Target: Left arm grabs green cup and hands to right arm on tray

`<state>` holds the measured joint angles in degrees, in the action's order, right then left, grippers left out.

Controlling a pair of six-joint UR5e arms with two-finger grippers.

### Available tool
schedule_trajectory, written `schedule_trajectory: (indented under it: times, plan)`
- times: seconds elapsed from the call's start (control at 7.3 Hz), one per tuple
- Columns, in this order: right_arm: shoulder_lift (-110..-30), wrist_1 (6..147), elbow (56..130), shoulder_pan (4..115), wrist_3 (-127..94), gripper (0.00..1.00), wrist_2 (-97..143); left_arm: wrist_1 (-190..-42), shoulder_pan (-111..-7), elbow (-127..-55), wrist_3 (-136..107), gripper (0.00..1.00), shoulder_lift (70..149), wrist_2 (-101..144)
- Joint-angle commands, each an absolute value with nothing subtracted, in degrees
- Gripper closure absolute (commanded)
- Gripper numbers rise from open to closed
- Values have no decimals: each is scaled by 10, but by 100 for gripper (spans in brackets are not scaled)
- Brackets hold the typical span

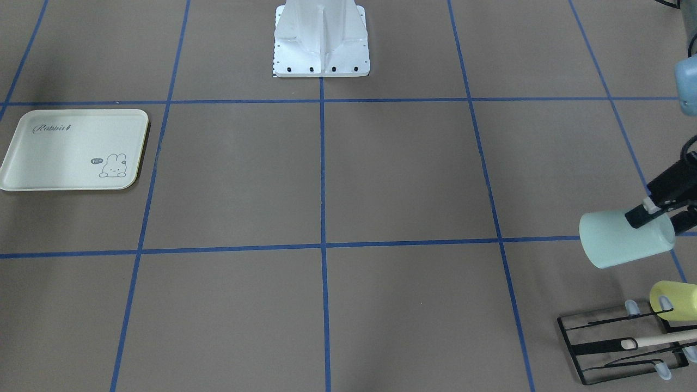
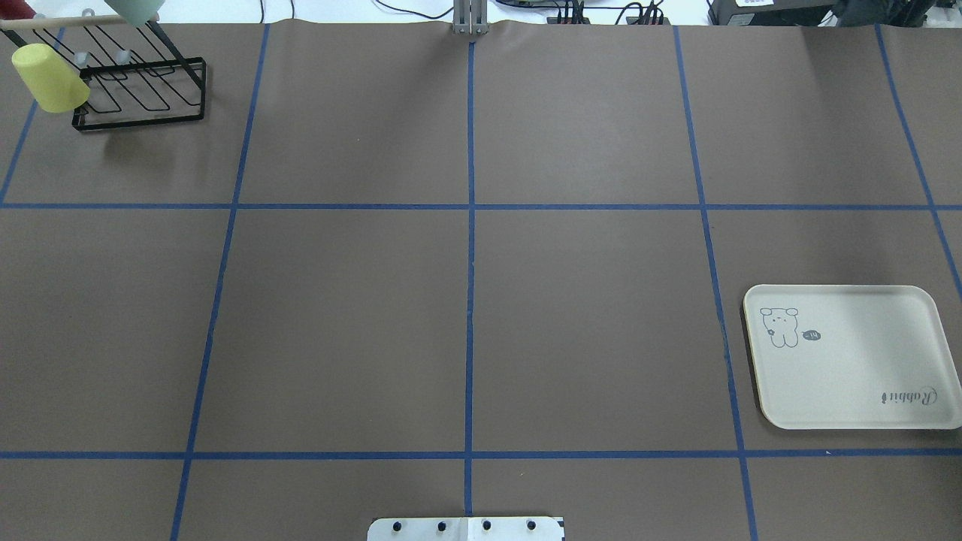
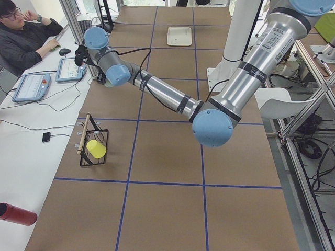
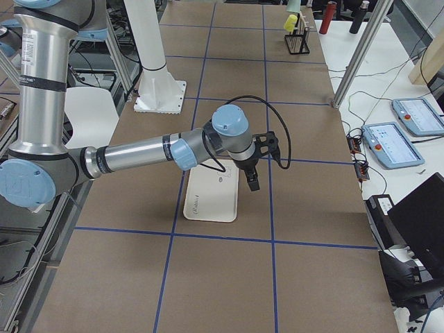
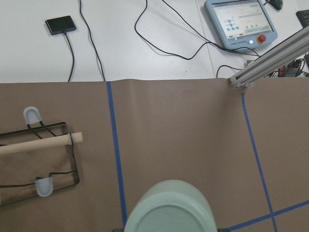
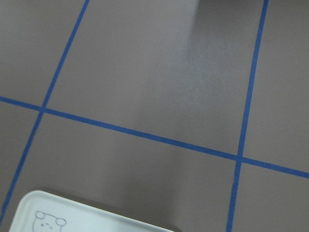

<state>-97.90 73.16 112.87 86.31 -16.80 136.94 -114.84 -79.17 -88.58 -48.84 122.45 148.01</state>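
While lying sideways, green cup sits clamped inside left tool.

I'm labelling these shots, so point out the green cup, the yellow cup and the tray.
green cup (image 1: 615, 240): exterior front-facing view, middle of its side wall.
yellow cup (image 1: 680, 296): exterior front-facing view, its side wall.
tray (image 1: 60, 163): exterior front-facing view, bare middle of its surface.

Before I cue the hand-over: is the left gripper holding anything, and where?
Yes: left gripper holds the green cup, lying sideways, clamped at its wrist-side end.
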Motion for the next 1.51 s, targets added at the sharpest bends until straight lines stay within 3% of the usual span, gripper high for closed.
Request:
schedule_trajectory:
  times: [0.0,0.41,0.82,1.1,1.37]
  plan:
    - [-956,730,1178,863,-292,1,1404,-1162,-774,-969,-629,87,1216,1477]
    - [-916,678,1209,862,-434,2,1440,-1284,-728,-1013,-837,87,1215,1448]
    - [-914,330,1131,848,-725,1,1441,-1329,-687,-1070,-971,87,1213,1416]
    - [-911,246,1132,833,-808,2,1436,-1333,-658,-1107,-1030,87,1214,1399]
    - [-893,182,1133,824,-890,2,1431,-1334,-561,-1155,-1098,88,1216,1294]
